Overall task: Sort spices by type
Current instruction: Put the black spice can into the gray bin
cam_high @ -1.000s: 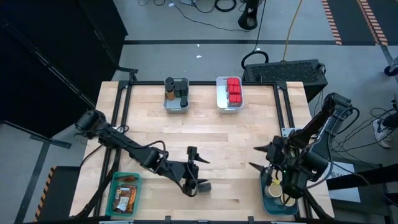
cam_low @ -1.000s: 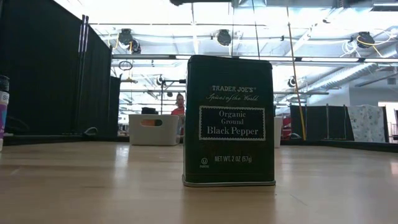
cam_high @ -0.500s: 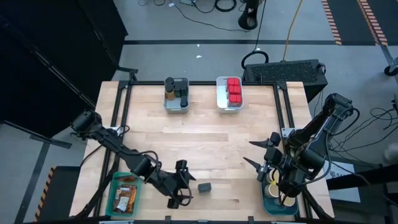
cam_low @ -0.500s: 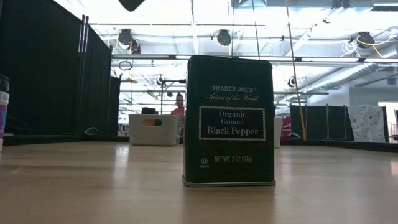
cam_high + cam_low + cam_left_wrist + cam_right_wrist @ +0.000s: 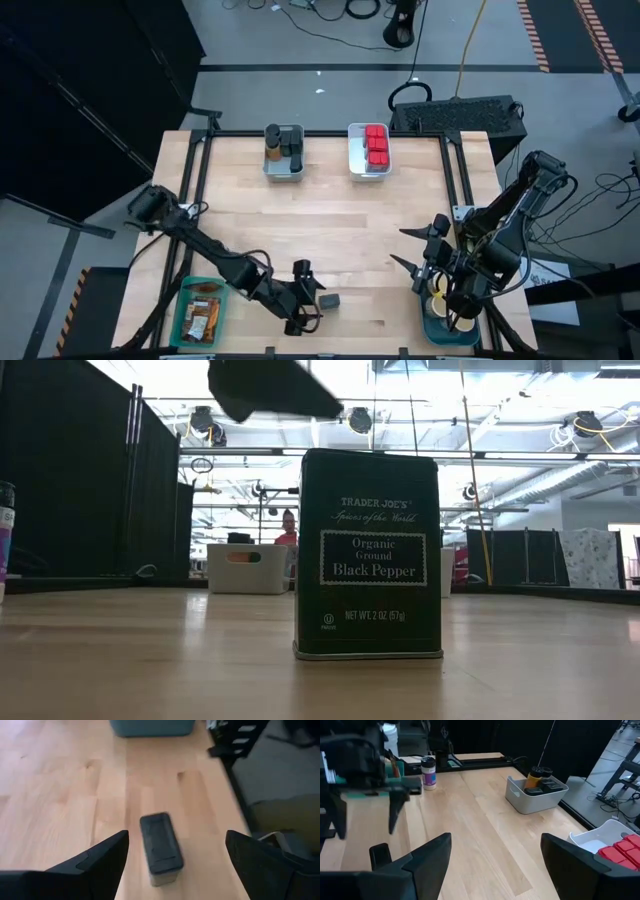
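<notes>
Left gripper (image 5: pixel 302 296) hangs spread wide beside the lone pepper tin (image 5: pixel 329 300), not touching; next: straddle, pinch it; right gripper (image 5: pixel 407 249) waits, spread.

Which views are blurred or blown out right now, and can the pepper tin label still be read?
Low view: ceiling lights blown out, but the black pepper tin is sharp and its label legible; a dark blurred arm part crosses the top. Left wrist view: soft all over, the tin shows no readable detail. Right wrist view: the left gripper is motion-smeared. High view: evenly lit, sharp.
</notes>
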